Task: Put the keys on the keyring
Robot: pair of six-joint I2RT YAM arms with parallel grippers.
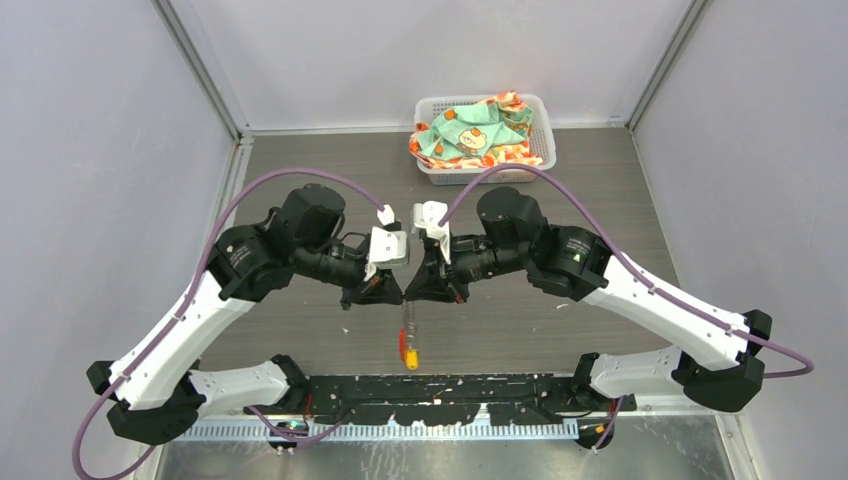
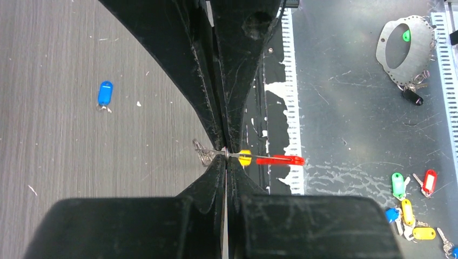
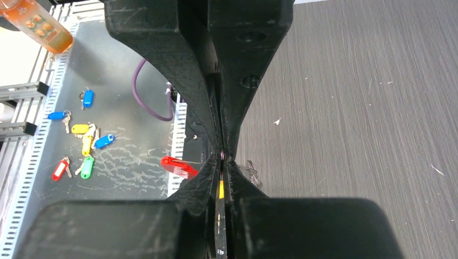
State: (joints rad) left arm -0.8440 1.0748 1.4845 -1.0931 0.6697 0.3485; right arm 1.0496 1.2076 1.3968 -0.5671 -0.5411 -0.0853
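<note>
**Item 1. Blue key** (image 2: 105, 93). Lies loose on the table (image 1: 300, 330), at ten o'clock from the left fingertips in the left wrist view. It is well apart from both arms and not yet on the ring.

**Item 2. Left gripper** (image 2: 225, 152). Jaws are clamped flat together on the thin wire of the keyring (image 2: 203, 155), holding it up over mid-table.

**Item 3. Keyring.** The chain-like bunch sits at nine o'clock of the pinch. The red tag (image 2: 281, 159) reaches out at three o'clock.

**Item 4. Yellow key** (image 2: 244, 157). Sits just beside the left tips at three o'clock, against the ring wire. Whether it is already threaded cannot be told.

**Item 5. Right gripper** (image 3: 223, 157). Tips are pressed together, nose to nose with the left. The yellow tag shows edge-on in the slit between its fingers. Whether they pinch the key or the wire cannot be told.

**Hazards (judged, not observed).**
- The wire is hair-thin, so any twist between the two pinches could let it slip free. The whole bunch would then drop to the table.
- With both sets of tips crowded on one spot, a small sideways pull may bend the ring rather than open it.
- If the yellow key is only resting on the wire, loosening either grip would shed it.
- The blue key lies flat and tiny, so a later pick risks scraping the table or nudging it away.
</note>
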